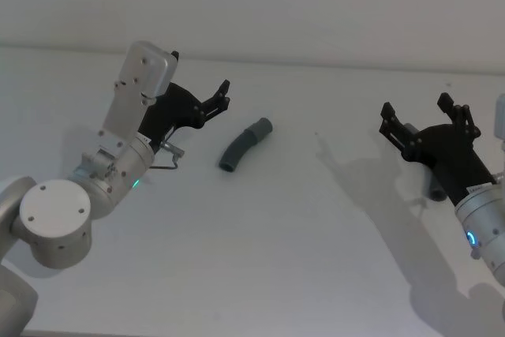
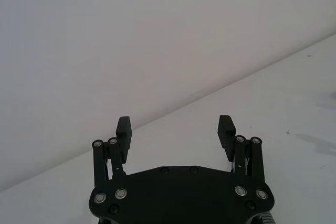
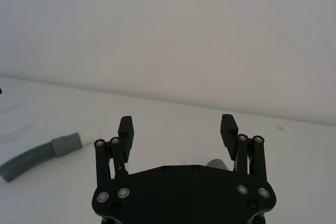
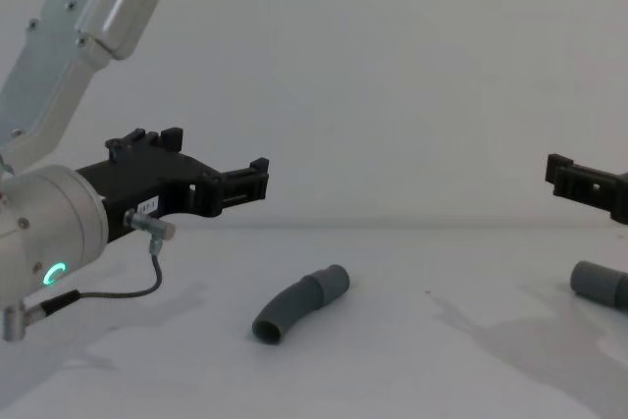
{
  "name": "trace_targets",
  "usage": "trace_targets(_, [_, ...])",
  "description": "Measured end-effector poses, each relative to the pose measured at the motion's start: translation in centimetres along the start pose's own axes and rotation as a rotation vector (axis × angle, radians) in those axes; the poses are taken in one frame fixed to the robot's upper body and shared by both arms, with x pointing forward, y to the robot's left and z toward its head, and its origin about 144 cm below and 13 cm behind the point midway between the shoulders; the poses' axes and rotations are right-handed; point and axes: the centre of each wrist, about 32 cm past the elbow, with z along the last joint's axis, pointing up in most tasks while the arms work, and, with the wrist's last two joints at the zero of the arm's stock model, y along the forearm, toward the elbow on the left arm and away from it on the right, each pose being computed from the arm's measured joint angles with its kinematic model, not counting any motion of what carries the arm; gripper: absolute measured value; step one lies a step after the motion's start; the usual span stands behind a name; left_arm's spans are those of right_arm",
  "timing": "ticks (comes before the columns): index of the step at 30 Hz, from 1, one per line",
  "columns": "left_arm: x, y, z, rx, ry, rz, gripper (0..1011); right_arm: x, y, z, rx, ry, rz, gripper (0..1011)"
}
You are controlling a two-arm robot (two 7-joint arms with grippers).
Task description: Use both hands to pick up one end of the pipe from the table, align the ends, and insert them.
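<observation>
The curved grey elbow [image 1: 245, 145] lies on the white table [image 1: 300, 258], near the middle; the chest view shows the elbow [image 4: 299, 316] from the side. Its ribbed bend and collar show in the right wrist view. My left gripper [image 1: 223, 94] hovers open just left of the elbow, with nothing between its fingers [image 2: 124, 125]. On the right, my right gripper [image 1: 416, 108] also stands open and holds nothing. Below it rests the straight grey tube [image 4: 599, 285], which the gripper partly hides in the head view [image 1: 435, 189].
A plain white wall [image 4: 392, 66] rises behind the table's far edge. A thin cable loop [image 4: 147, 287] hangs under my left wrist. The table's surface [image 2: 273, 108] stretches between the two pipe pieces.
</observation>
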Motion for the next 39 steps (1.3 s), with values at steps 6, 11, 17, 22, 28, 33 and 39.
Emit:
trace_targets(6, [0.0,0.0,-0.02,0.001,0.0,0.0,1001,0.0,0.0,0.0,0.0,0.0,0.0,1004])
trace_targets(11, [0.0,0.0,-0.02,0.001,0.0,-0.001,1001,0.0,0.0,0.0,0.0,0.0,0.0,1004])
trace_targets(17, [0.0,0.0,-0.02,0.001,0.0,-0.001,1001,0.0,0.0,0.0,0.0,0.0,0.0,1004])
trace_targets(22, [0.0,0.0,-0.02,0.002,0.0,-0.001,1001,0.0,0.0,0.0,0.0,0.0,0.0,1004])
trace_targets(28, [0.0,0.0,-0.02,0.002,0.0,-0.001,1001,0.0,0.0,0.0,0.0,0.0,0.0,1004])
trace_targets(33, [0.0,0.0,-0.02,0.002,0.0,-0.001,1001,0.0,0.0,0.0,0.0,0.0,0.0,1004])
trace_targets(39, [0.0,0.0,-0.02,0.002,0.0,-0.001,1001,0.0,0.0,0.0,0.0,0.0,0.0,1004])
